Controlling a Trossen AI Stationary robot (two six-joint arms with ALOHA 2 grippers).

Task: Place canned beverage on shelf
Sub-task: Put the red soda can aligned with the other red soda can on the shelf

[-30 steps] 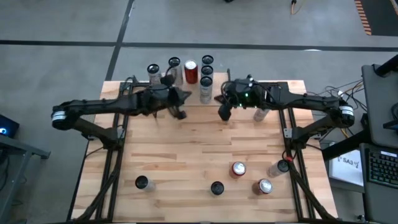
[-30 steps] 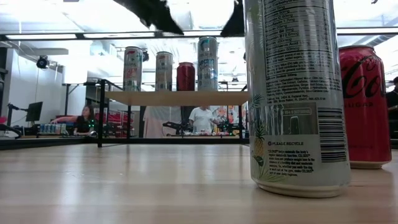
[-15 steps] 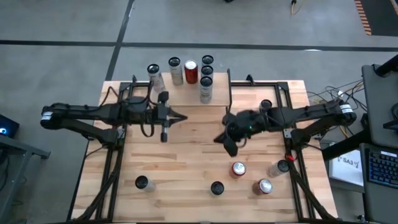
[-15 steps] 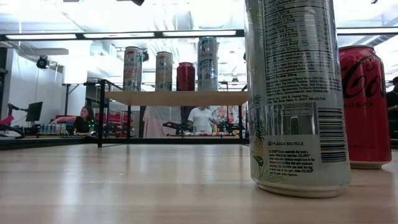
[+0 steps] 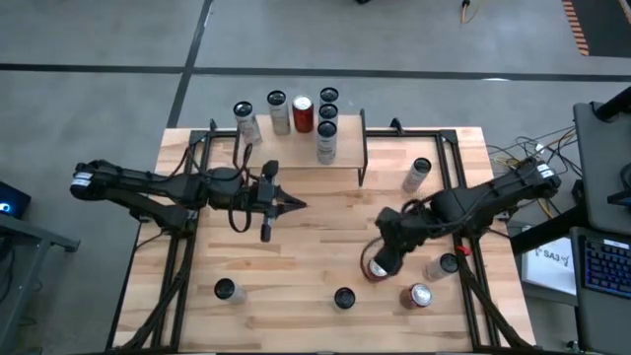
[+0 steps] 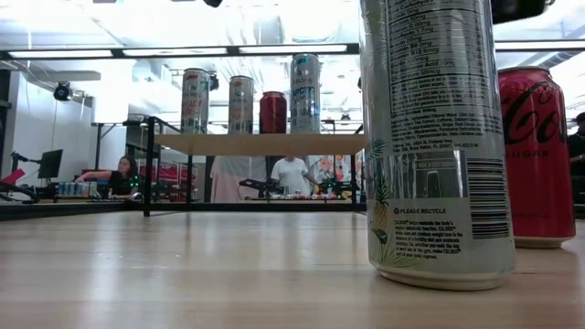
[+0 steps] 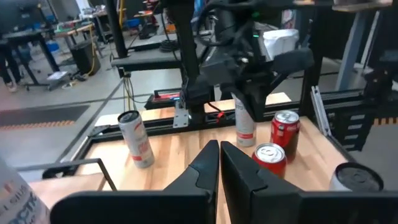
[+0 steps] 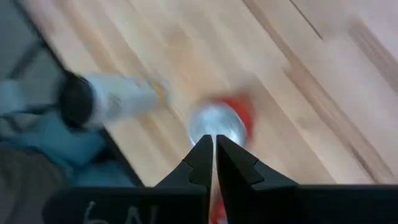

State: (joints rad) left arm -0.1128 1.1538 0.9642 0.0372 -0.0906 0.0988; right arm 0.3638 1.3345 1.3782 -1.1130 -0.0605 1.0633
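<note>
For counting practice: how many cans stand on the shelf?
6 on the shelf: left can, silver can, red can, right can in a row; two more cans in front.

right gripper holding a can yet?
No: in the right wrist view the right gripper is shut on nothing, hanging above a red can standing on the table.

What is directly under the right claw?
A red can stands upright on the table right below the shut right claw, its silver top showing. The claw covers most of it in the high view.
</note>
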